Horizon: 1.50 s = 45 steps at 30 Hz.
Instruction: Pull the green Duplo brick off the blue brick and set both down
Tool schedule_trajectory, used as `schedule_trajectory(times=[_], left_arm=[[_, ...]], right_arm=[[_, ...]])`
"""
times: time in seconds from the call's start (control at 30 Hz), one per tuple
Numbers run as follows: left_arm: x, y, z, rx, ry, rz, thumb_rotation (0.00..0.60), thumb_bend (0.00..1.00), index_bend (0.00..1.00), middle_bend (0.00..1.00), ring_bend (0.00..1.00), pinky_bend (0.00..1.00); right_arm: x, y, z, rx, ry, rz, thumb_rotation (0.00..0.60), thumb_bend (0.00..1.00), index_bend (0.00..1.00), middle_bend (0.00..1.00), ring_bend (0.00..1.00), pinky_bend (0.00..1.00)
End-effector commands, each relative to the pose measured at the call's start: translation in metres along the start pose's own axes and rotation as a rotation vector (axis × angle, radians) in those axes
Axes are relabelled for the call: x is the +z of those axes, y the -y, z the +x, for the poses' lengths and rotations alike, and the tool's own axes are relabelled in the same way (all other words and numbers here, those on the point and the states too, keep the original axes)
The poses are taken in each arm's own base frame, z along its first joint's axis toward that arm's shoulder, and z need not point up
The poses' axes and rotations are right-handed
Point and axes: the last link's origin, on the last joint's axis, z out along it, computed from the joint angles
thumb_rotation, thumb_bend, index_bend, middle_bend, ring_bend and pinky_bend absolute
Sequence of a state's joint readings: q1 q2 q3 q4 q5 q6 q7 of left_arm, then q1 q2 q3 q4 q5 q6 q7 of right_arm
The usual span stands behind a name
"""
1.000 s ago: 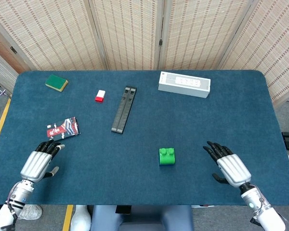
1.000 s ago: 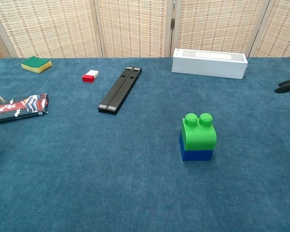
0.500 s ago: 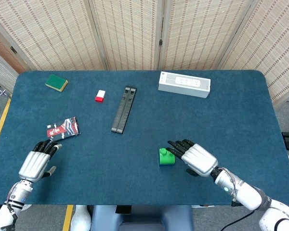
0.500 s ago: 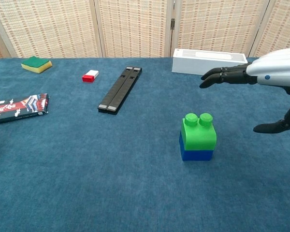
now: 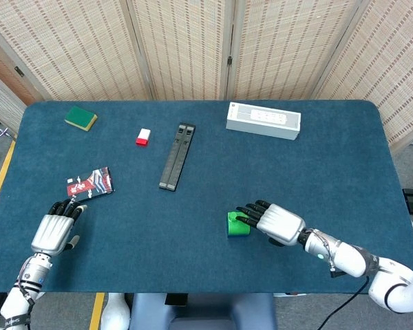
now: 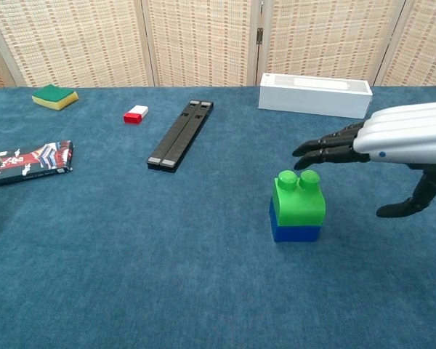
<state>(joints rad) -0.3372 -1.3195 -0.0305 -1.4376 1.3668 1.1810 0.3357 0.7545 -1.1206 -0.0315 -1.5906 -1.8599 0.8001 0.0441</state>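
Green Duplo brick [image 6: 299, 197] sat stacked on blue brick [image 6: 294, 231], front-centre of blue surface [image 6: 167, 262]. Right hand [image 6: 392, 137] hovered just above green brick, fingers [image 6: 320, 150] apart, holding nothing, thumb hanging low at right. Left hand [image 5: 53, 232] rested at near-left edge, fingers spread, beside red-black packet [image 5: 90, 183].

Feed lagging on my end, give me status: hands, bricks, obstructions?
Right hand open, above green brick, no contact. Left hand open, idle. Green seated on blue brick. Nothing in the way.
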Motion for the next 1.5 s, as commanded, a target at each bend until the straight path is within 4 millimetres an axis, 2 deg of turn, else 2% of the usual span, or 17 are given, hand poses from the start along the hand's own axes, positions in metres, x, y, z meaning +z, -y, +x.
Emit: schedule_trajectory(times=[0.03,0.27,0.63,1.03,1.17,1.37,1.5], left_arm=[[0.0,0.002,0.003,-0.012,-0.008,-0.001,0.6,0.34,0.22,0.21,0.12,0.18],[-0.002,0.006,0.004,-0.016,-0.006,0.008,0.6,0.34,0.22,0.21,0.12,0.18],[0.002,0.011,0.003,-0.026,0.001,0.029,0.6,0.34,0.22,0.21,0.12,0.18],[0.005,0.014,0.001,-0.025,0.01,0.041,0.6,0.34,0.22,0.21,0.12,0.18],[0.005,0.015,0.001,-0.024,0.01,0.042,0.6,0.34,0.22,0.21,0.12,0.18],[0.005,0.015,0.001,-0.023,0.012,0.04,0.6,0.34,0.21,0.21,0.12,0.18],[0.006,0.015,0.001,-0.02,0.011,0.04,0.6,0.34,0.21,0.21,0.12,0.18]], right_arm=[[0.013,0.005,-0.006,0.0,0.01,0.032,0.6,0.36,0.03,0.0,0.08,0.14],[0.031,0.008,-0.007,0.012,-0.01,0.042,0.6,0.36,0.03,0.0,0.08,0.14],[0.061,0.001,-0.003,-0.073,0.0,0.058,0.6,0.36,0.03,0.0,0.08,0.14],[0.075,0.0,-0.004,-0.095,0.024,0.073,0.6,0.36,0.03,0.01,0.09,0.14],[0.076,0.0,-0.003,-0.094,0.009,0.073,0.6,0.36,0.06,0.09,0.14,0.17],[0.076,0.001,-0.004,-0.107,-0.002,0.074,0.6,0.36,0.25,0.29,0.3,0.33],[0.077,0.003,-0.005,-0.109,-0.018,0.073,0.6,0.36,0.32,0.35,0.36,0.41]])
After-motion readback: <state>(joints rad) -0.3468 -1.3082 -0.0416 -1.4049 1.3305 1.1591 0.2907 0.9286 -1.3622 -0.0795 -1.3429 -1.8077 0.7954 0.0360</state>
